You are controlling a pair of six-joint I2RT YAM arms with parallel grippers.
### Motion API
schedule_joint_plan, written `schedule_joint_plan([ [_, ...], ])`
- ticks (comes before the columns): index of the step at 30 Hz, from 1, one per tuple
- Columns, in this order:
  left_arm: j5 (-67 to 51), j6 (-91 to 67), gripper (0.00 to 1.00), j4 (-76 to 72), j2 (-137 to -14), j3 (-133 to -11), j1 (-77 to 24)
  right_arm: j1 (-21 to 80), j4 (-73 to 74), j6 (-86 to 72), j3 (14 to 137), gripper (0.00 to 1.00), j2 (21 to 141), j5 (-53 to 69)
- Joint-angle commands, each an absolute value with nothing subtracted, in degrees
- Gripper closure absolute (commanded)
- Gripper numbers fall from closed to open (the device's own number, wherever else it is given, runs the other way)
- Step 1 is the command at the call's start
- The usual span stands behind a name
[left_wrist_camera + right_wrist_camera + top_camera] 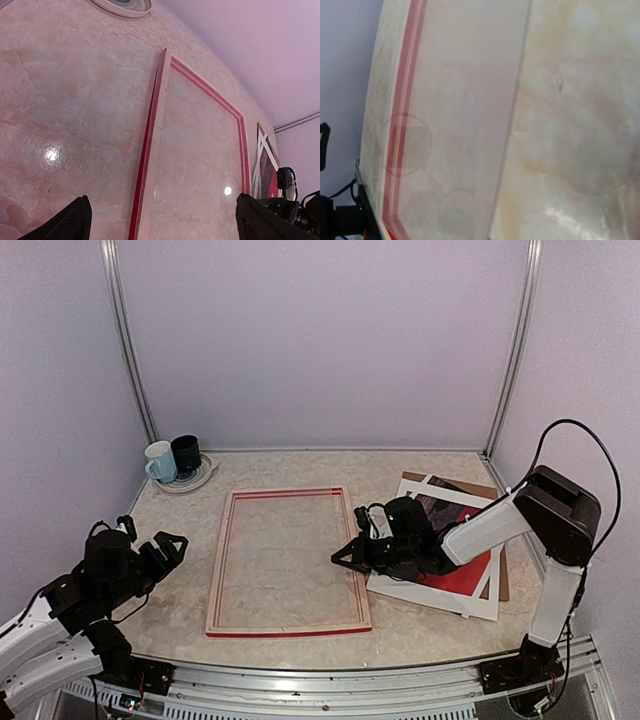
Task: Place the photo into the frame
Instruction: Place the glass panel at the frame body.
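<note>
You've got the right gripper pressed together and pinching nothing, with its tip just beside the right rail of the big, thin rectangular wooden frame with the pale face and red sides. The frame is lying flat mid-bench. The left gripper is hanging spread wide at the near left, well apart from everything. The large red sunset print with the white margin is lying on the right of the bench on a flat brown backing board, partly under your right arm, so it's not in the frame yet.

My guess is you're squaring the frame up with that closed tip. If so, be pushing low on the rail and slowly. The marbled bench is looking glossy, so the frame is probably sliding easily. I'd be bringing the left gripper in to brace the left rail.

The print is looking thin and is lying dead flat. I'd be dragging it over the board's edge to pinch the margin, not digging at it. Glare inside the frame is hinting at a clear pane.
</note>
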State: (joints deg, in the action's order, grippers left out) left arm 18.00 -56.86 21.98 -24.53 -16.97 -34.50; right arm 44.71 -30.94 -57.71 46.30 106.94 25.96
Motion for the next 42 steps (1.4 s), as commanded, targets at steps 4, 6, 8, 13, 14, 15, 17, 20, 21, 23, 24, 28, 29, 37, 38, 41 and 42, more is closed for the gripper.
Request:
schedule_joint_plan([
  [4, 18.4, -57.4, 0.01, 22.9, -23.1, -16.2, -34.8, 44.4, -28.4, -55.9, 46.0, 1.00, 103.7, 25.4],
  [6, 18.5, -57.4, 0.01, 23.0, -23.0, -16.2, -34.8, 44.3, -27.8, -55.7, 46.1, 1.00, 103.6, 25.4],
  [8, 18.5, -57.4, 0.01, 23.1, -22.9, -16.1, -34.8, 44.3, -27.5, -55.4, 46.3, 1.00, 103.7, 25.5],
  [13, 18.5, -57.6, 0.01, 23.2, -22.9, -15.9, -34.8, 44.3, -26.6, -55.2, 46.3, 1.00, 103.8, 25.5],
  [14, 18.6, -57.6, 0.01, 23.1, -22.9, -15.9, -34.8, 44.2, -26.5, -55.2, 46.3, 1.00, 103.7, 25.4],
  [15, 18.5, -57.6, 0.01, 23.2, -22.9, -15.9, -34.8, 44.2, -26.5, -55.1, 46.2, 1.00, 103.7, 25.3],
  [17, 18.5, -57.7, 0.01, 23.1, -22.9, -15.9, -34.8, 44.2, -26.2, -55.0, 46.1, 1.00, 103.5, 25.2],
  [20, 18.6, -57.7, 0.01, 23.2, -22.7, -15.8, -34.8, 44.1, -26.0, -54.9, 46.1, 1.00, 103.3, 24.9],
  [21, 18.6, -57.7, 0.01, 23.1, -22.7, -15.8, -34.8, 44.0, -25.9, -54.8, 46.0, 1.00, 103.2, 24.9],
  [23, 18.7, -57.7, 0.01, 23.1, -22.7, -15.8, -34.8, 44.0, -25.9, -54.7, 46.0, 1.00, 103.3, 24.8],
  [24, 18.6, -57.7, 0.01, 23.1, -22.7, -15.7, -34.8, 44.0, -26.0, -54.6, 46.1, 1.00, 103.3, 24.7],
  [28, 18.6, -57.7, 0.01, 22.9, -22.7, -15.6, -34.8, 44.0, -25.8, -54.5, 46.0, 1.00, 103.3, 24.3],
  [29, 18.7, -57.7, 0.01, 23.0, -22.7, -15.6, -34.8, 44.0, -25.8, -54.5, 45.9, 1.00, 103.2, 24.2],
  [37, 18.6, -57.8, 0.01, 22.6, -22.9, -15.3, -34.8, 44.0, -25.2, -53.2, 45.5, 1.00, 101.4, 22.6],
  [38, 18.6, -57.8, 0.01, 22.4, -22.9, -15.3, -34.8, 44.0, -25.1, -53.2, 45.5, 1.00, 101.4, 22.6],
  [41, 18.5, -57.8, 0.01, 22.3, -23.2, -15.3, -34.8, 44.0, -25.4, -53.1, 45.5, 1.00, 101.3, 23.1],
  [42, 18.5, -57.7, 0.01, 22.2, -23.2, -15.3, -34.8, 44.0, -25.5, -53.1, 45.5, 1.00, 101.2, 23.2],
])
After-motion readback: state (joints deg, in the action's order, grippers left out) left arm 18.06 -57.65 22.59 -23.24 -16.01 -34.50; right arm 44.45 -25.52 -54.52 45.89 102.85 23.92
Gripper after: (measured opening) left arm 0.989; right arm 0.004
